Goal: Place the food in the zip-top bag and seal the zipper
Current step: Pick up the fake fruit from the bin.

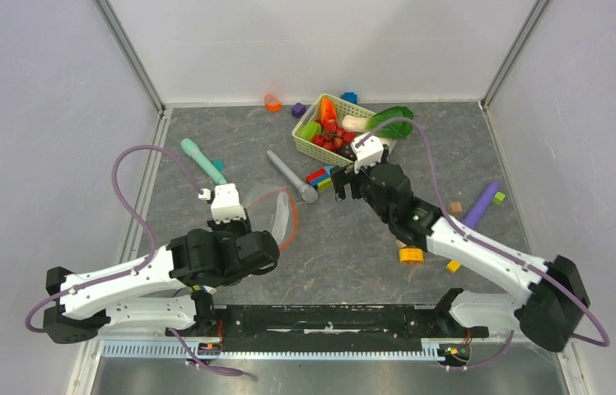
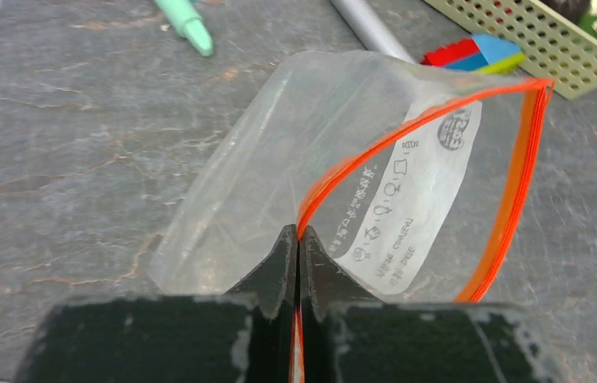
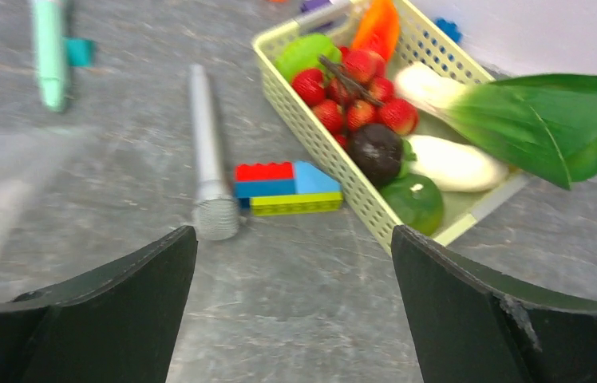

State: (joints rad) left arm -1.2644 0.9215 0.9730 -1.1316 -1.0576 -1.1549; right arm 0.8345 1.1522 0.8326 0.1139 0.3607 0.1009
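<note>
Grey bench (image 1: 346,255) holds the zip-top bag (image 2: 279,159), its zipper (image 2: 511,191) edge pinched tight in the left claw (image 2: 299,235). The right claw (image 3: 294,231) is spread wide, empty, near the basket (image 3: 311,136) of food (image 3: 359,88). That floppy bag may sag shut, so food misses.

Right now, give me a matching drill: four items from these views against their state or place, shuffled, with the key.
Column 1
1. left end effector
2. right end effector
3. bok choy
4. grey stick tool

Column 2
A. lying on the table, outside the basket
B. shut on the zipper edge of the zip-top bag
C. open, holding nothing
D. stalk in the basket, leaves over its rim

Pairs: 1-B, 2-C, 3-D, 4-A
</note>
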